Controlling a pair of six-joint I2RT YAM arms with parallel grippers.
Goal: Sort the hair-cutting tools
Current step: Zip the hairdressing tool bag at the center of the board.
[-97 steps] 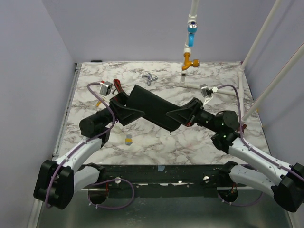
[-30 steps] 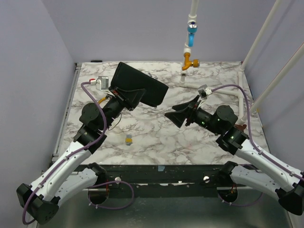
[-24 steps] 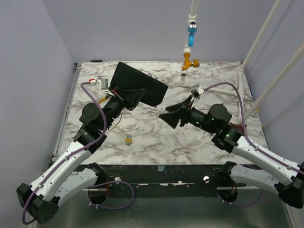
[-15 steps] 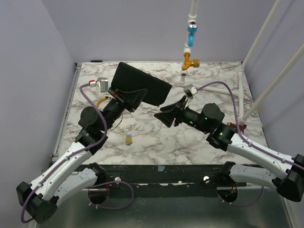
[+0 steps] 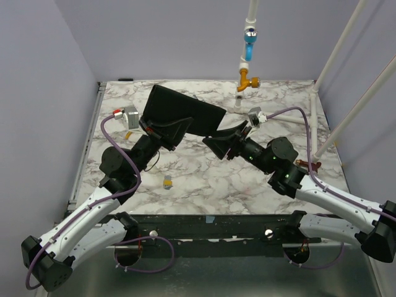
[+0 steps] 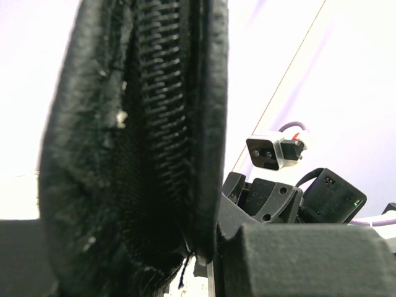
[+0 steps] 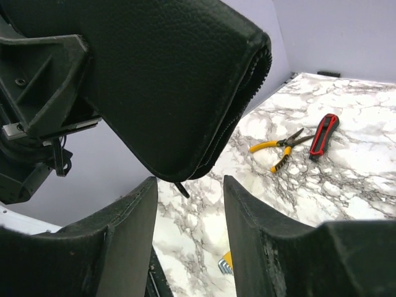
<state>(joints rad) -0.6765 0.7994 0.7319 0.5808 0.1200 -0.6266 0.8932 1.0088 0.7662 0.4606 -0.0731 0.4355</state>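
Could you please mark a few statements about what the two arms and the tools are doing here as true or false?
1. The left gripper clamps the black pouch and holds it off the table. True.
2. The right gripper is shut on the pouch's free end. False: it is open, its fingers spread just below the pouch's lower corner.
3. The yellow-handled pliers lie on the table beside the red-handled tool. True.
4. A comb is held between the right gripper's fingers. False: nothing is gripped there; only the pouch's zipper pull hangs near the gap.
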